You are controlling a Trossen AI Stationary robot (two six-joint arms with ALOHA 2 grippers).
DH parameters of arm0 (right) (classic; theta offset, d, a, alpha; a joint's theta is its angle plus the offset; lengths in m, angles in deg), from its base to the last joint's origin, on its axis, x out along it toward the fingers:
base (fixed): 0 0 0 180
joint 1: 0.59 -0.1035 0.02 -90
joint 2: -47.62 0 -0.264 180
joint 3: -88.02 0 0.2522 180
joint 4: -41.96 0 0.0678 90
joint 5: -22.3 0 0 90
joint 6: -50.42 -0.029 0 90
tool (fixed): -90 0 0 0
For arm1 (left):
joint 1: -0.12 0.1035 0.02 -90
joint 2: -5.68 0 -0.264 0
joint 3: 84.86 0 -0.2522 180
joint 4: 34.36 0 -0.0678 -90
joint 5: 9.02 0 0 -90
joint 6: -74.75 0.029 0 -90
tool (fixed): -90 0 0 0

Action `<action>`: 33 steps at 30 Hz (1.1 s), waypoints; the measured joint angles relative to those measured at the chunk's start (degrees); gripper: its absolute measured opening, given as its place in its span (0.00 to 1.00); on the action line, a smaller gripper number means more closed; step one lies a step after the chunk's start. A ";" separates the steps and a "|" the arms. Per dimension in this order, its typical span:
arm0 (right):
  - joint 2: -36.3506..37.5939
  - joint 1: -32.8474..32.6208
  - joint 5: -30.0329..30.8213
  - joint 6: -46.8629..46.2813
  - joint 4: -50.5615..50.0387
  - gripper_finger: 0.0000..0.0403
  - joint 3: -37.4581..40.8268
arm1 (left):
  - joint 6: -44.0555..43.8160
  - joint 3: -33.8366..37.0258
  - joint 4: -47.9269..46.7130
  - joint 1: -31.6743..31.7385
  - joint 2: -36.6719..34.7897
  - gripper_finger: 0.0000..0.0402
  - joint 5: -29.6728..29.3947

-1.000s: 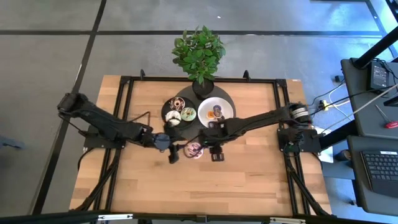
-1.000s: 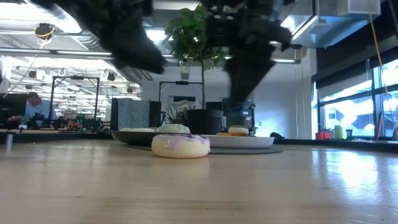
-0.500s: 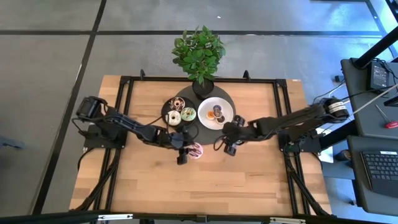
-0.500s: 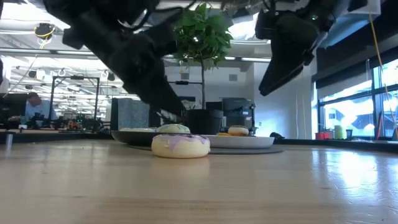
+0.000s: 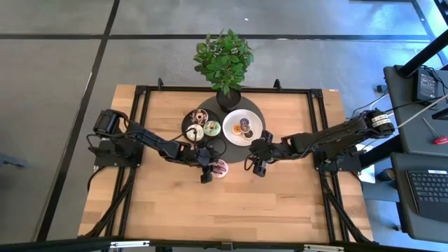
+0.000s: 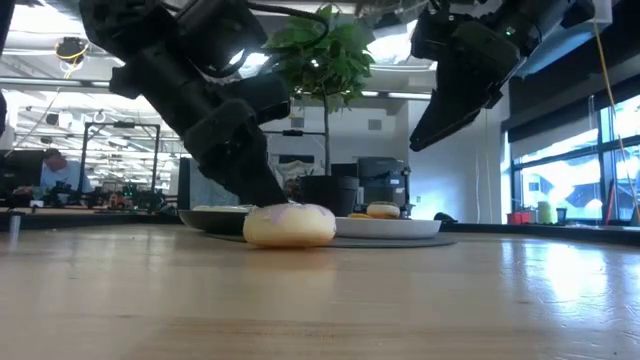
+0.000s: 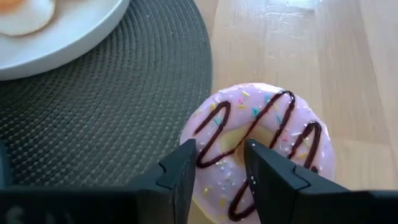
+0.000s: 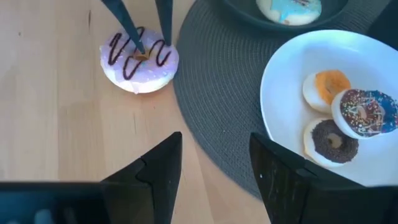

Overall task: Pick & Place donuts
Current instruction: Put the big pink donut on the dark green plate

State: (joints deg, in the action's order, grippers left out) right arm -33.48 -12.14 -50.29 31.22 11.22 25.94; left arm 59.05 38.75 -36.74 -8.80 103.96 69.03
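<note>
Left gripper [image 7: 219,171] sits low over the pink donut [image 7: 261,146], fingers parted a little. One fingertip [image 8: 134,38] points into the ring's hole and the other [image 8: 166,28] stands at the rim nearest the mat. No squeeze on the frosting is visible, so I cannot tell whether it has hold. The pink donut, with chocolate drizzle and sprinkles, is tipped or raised a little over the bare wood just beside the edge of the dark woven mat [image 7: 99,118], touching or nearly touching it; which, I cannot tell.

Right gripper [image 8: 214,165] hangs above the table on the other side of the mat, fingers part open and holding nothing. The pink donut lies ahead of it, well clear of its fingertips.

Count:
- Donuts off the plates: one, the pink.
- White plate [image 8: 286,74]: three small donuts, namely one orange [image 8: 329,86], one plain chocolate [image 8: 333,142] and one chocolate with blue frosting and sprinkles [image 8: 365,112].
- Black plate [image 5: 187,127]: three donuts in the high view, one of them blue-frosted [image 8: 290,10].
- Plates: two, side by side on the one mat.
- One potted plant [image 5: 224,59] at the table's far edge.

Change from half a second ago: left gripper has come down onto the donut, so in the low view it now covers the green-topped donut behind. Right gripper has barely shifted. Pink donut tipped or raised a little.
</note>
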 joint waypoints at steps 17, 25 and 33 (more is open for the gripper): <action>0.00 0.00 0.07 0.40 -0.01 0.47 0.00 | 1.40 0.00 -0.92 -0.08 0.00 0.20 0.44; 0.00 0.00 0.09 0.40 -0.03 0.47 0.00 | 1.46 -0.02 -1.34 -0.08 0.00 0.04 0.49; 0.00 0.00 0.10 0.40 -0.07 0.47 0.00 | 0.06 -0.02 -1.62 -0.08 -0.83 0.01 0.77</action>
State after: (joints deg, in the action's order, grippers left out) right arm -33.48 -12.14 -50.18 31.61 11.15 25.94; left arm 59.11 38.73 -38.35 -8.87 103.13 69.80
